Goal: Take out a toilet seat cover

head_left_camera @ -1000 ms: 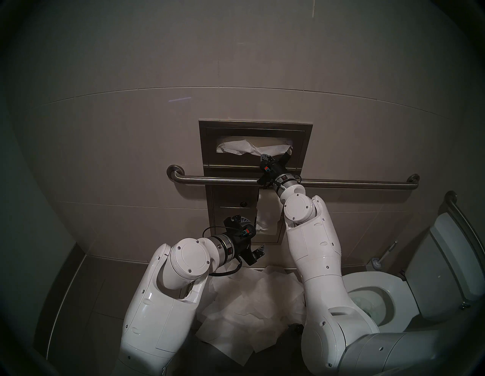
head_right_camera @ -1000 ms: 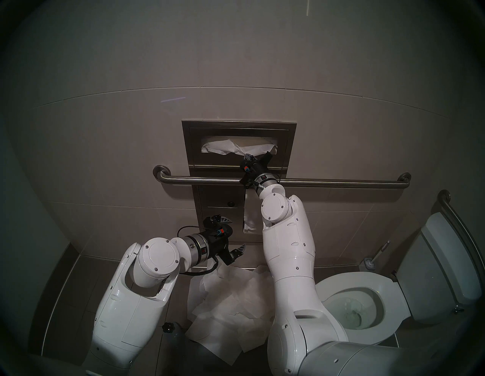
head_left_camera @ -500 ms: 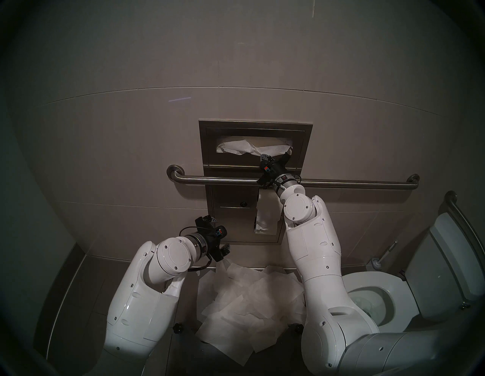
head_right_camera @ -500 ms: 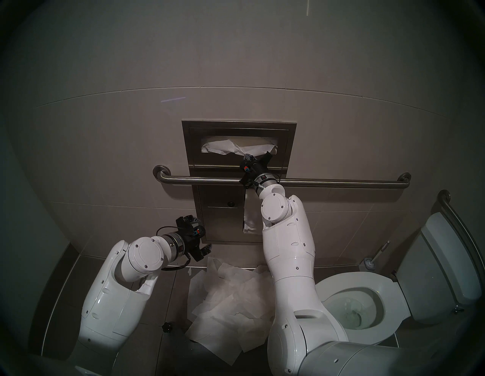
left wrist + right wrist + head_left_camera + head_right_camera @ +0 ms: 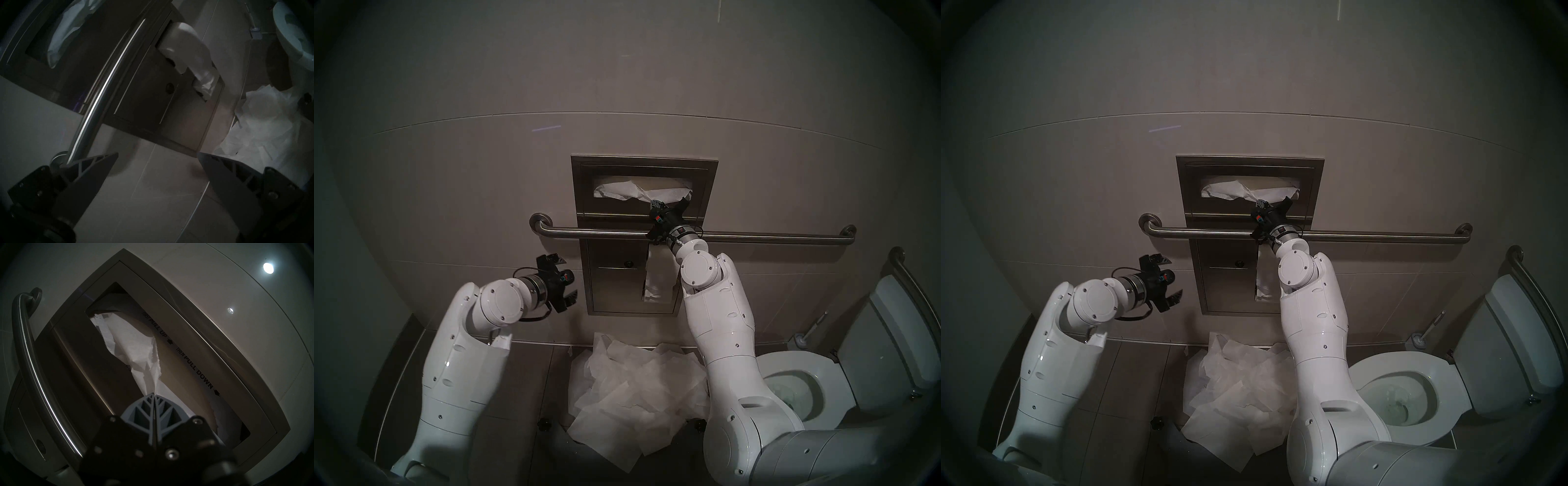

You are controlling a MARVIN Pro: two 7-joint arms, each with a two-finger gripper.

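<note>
The toilet seat cover (image 5: 619, 191) (image 5: 134, 351) is a crinkled white tissue sheet bulging out of the slot of the steel wall dispenser (image 5: 578, 190) (image 5: 195, 338). My right gripper (image 5: 656, 203) (image 5: 154, 394) reaches over the grab bar and is shut on the sheet's lower right part, with the paper pinched between the fingertips. My left gripper (image 5: 567, 277) (image 5: 1173, 277) (image 5: 158, 153) hangs open and empty in front of the wall tiles, just left of the lower steel panel.
A steel grab bar (image 5: 602, 234) crosses the panel under my right wrist. A toilet paper strip (image 5: 653, 278) hangs from the lower compartment. A heap of white sheets (image 5: 636, 383) lies on the floor. At the right are the toilet (image 5: 789, 366) and a brush (image 5: 802, 339).
My left arm has swung left, from in front of the lower panel to beside it, its gripper still open. The right gripper and the sheet have not moved.
</note>
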